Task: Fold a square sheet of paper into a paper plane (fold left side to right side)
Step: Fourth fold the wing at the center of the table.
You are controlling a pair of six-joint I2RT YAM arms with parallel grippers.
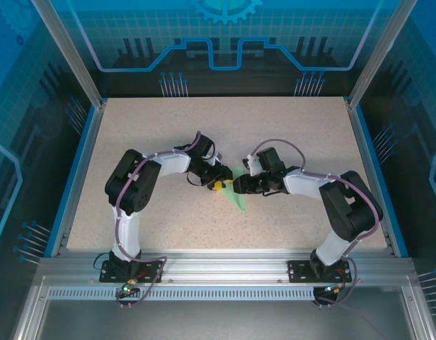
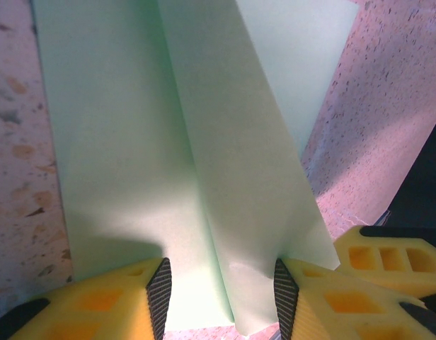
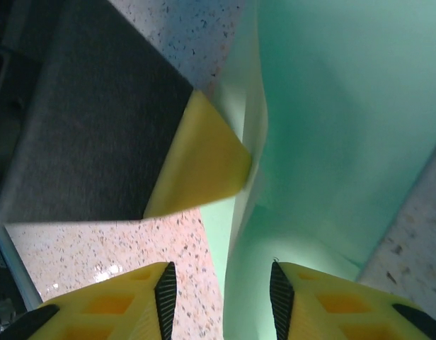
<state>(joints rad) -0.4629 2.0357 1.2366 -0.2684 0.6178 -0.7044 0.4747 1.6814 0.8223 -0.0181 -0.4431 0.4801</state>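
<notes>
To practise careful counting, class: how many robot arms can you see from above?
2. The left arm stands at the near left, the right arm at the near right; both reach inward to the green paper. None looks hidden.

Left arm (image 1: 133, 188) and right arm (image 1: 345, 205) rise from the table (image 1: 310, 142) near edge, elbows flared outward, forearms angled in toward centre. There the left gripper (image 1: 216, 185) and right gripper (image 1: 239, 186) face each other, just beside one another, low. Jaws apart on both, clear gap between fingers (image 2: 159, 287).
</notes>
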